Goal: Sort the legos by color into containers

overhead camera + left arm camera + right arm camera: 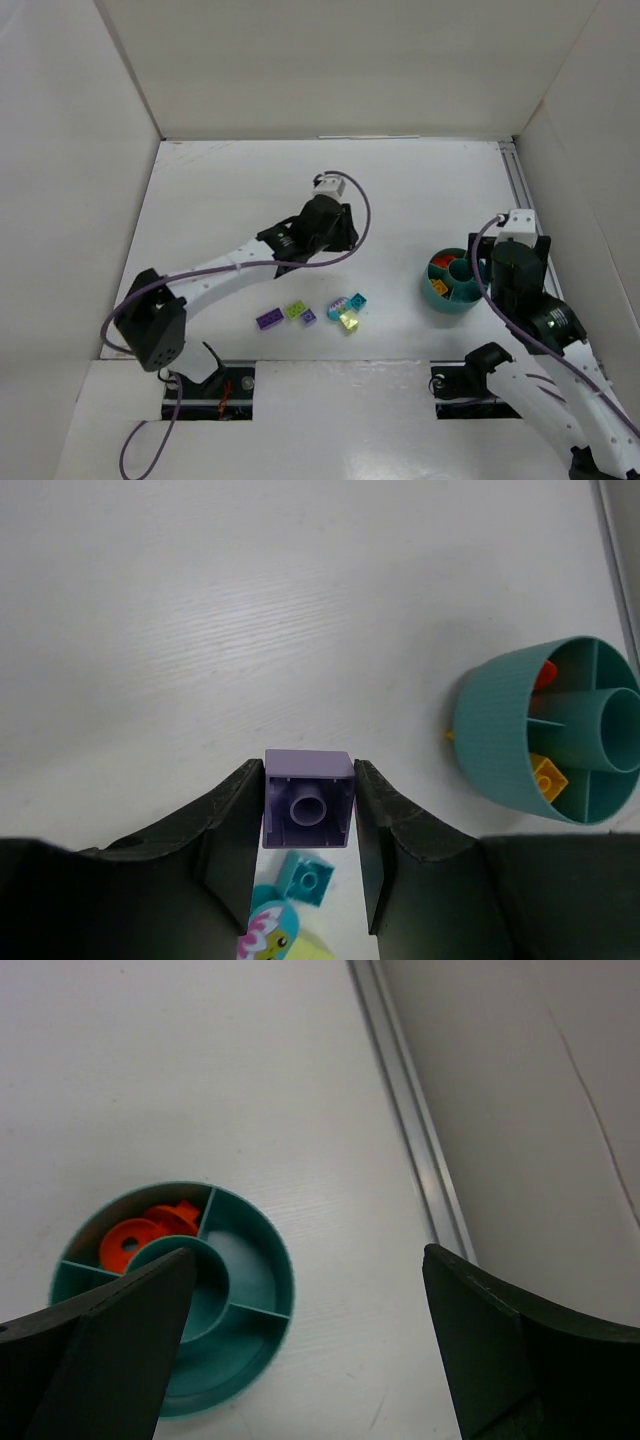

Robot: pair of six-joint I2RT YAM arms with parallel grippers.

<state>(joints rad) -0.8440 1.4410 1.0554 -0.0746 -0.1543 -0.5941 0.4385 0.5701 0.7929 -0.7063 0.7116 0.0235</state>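
Note:
My left gripper [307, 780] is shut on a pale purple brick [307, 808], held above the table with its hollow underside facing the camera; in the top view the left gripper [330, 235] sits mid-table and hides the brick. Loose legos lie near the front: a purple brick [268, 319], a lime one [295, 310], a teal one [357, 299] and a yellow one [349, 321]. The teal divided bowl [452, 295] stands to the right and holds orange pieces [145, 1235] and an orange-yellow brick [548, 777]. My right gripper [310, 1350] is open and empty above the bowl [250, 1260].
A metal rail [405, 1110] runs along the table's right side beside the white wall. White walls close in the table on three sides. A teal brick [305, 878] and a flower-printed piece [268, 932] lie on the table below my left gripper's fingers.

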